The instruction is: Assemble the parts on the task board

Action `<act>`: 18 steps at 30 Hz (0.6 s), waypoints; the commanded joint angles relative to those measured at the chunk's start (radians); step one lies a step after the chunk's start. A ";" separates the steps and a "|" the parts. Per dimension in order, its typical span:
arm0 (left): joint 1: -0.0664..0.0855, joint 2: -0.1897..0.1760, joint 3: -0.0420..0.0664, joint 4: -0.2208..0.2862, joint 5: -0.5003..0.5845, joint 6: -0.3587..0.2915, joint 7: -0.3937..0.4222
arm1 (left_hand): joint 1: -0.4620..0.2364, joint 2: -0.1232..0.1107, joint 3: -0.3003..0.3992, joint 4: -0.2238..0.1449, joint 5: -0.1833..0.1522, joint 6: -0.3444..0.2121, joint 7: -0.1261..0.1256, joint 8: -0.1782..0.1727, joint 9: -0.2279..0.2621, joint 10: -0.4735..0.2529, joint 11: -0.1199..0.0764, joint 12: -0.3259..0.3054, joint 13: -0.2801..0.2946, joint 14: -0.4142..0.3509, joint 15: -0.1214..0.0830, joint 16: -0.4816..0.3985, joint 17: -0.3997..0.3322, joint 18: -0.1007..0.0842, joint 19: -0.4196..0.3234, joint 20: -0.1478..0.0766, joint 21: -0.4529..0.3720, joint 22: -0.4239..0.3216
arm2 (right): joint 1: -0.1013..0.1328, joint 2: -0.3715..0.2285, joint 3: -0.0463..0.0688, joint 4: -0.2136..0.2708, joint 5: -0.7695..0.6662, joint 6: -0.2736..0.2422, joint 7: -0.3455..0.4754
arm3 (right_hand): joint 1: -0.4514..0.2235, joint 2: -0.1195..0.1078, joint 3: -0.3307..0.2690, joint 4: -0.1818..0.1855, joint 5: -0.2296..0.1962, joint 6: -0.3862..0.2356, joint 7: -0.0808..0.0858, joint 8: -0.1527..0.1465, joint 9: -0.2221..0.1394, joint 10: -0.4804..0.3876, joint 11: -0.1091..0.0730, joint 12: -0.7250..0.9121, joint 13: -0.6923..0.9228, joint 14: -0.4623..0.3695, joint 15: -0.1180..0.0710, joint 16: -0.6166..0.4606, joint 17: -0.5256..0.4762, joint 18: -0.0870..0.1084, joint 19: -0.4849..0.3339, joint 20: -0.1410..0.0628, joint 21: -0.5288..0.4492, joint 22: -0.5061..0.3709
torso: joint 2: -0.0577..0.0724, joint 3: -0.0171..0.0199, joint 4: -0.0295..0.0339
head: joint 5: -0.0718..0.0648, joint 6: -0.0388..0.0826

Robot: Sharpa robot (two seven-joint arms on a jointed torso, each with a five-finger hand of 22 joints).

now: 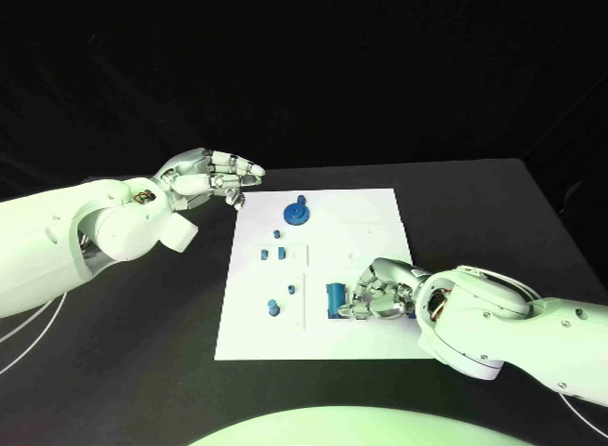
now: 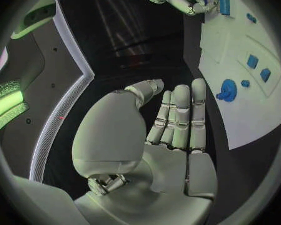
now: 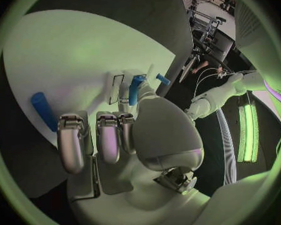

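The white task board (image 1: 371,209) lies in the middle of the table. A round blue part (image 1: 295,214) (image 2: 228,91) stands near its far edge. Two small blue squares (image 1: 273,252) (image 2: 253,61) and three small blue pegs (image 1: 275,307) sit along its left half. My right hand (image 1: 380,293) (image 3: 115,135) hovers over the board's near right part with its fingers curled down. It is right beside a long blue block (image 1: 337,299) (image 3: 43,110), and nothing shows inside its grasp. My left hand (image 1: 210,175) (image 2: 172,125) hovers off the board's far left corner, empty, with its fingers partly bent.
The black table (image 1: 492,204) has bare room to the right of the board and behind it. My left arm (image 1: 76,242) takes up the table's left side. Thin white cables (image 1: 22,344) trail off at the near left.
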 commanded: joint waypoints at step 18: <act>0.000 0.000 0.000 0.003 0.006 0.007 0.011 | -0.001 0.008 0.007 0.000 0.004 -0.008 0.005 0.005 0.001 -0.008 0.001 0.006 -0.001 -0.006 0.001 0.005 -0.002 0.017 0.001 0.008 -0.004 -0.001 | 0.030 -0.154 0.000 0.065 0.042 -0.152 0.149 | -0.009 -0.053 0.007 0.004 -0.011 -0.048 0.032 -0.055 -0.026 0.104 0.020 0.004 0.262 0.104 0.012 0.003 0.263 -0.014 0.105 0.011 0.004 0.263 | -0.002 -0.0020 -0.0021 | -0.019 0.006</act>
